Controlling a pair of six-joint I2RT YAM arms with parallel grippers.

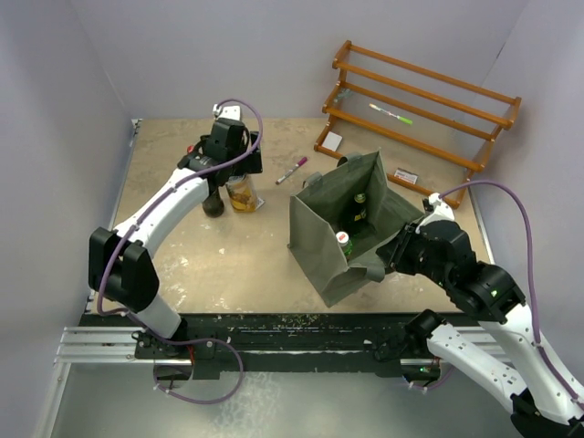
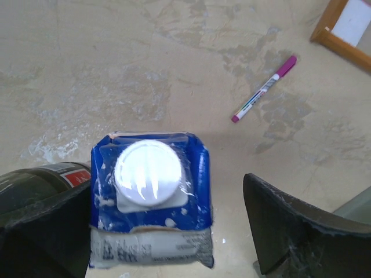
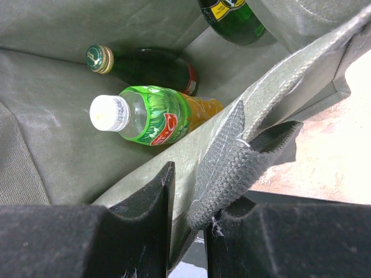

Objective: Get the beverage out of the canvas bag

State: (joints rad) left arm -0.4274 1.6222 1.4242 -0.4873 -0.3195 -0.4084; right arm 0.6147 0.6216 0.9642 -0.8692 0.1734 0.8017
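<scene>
The grey-green canvas bag stands open at centre right. Inside it, the right wrist view shows a green-labelled bottle with a white cap, a dark bottle with a gold cap and a green bottle with a yellow label. My right gripper is shut on the bag's near wall and strap. My left gripper is open, straddling a blue carton with a white cap that stands on the table far left of the bag. A dark bottle stands by its left finger.
A purple marker lies on the table between the carton and the bag, and also shows in the left wrist view. A wooden rack holding a green marker stands at the back right. A small card lies near it.
</scene>
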